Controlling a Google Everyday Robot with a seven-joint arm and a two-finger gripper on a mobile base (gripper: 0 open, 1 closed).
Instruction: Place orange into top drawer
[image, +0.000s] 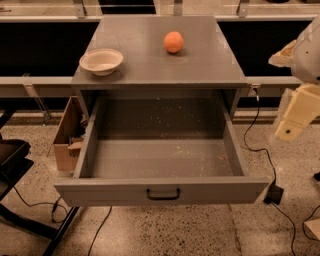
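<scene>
The orange (173, 42) sits on the grey cabinet top (150, 67), right of centre and towards the back. The top drawer (161, 190) is pulled fully open below it, with a dark handle (163, 194) on its front and nothing on its speckled floor. My gripper (296, 116) shows as cream-coloured parts at the right edge of the view. It hangs beside the cabinet, level with the drawer's back, well to the right of the orange and higher than it, and it holds nothing that I can see.
A cream shallow bowl (101, 61) stands on the left of the cabinet top. A cardboard box (67, 136) sits on the floor left of the drawer. A black stand (15, 165) is at the far left. Cables (265, 150) run over the floor on the right.
</scene>
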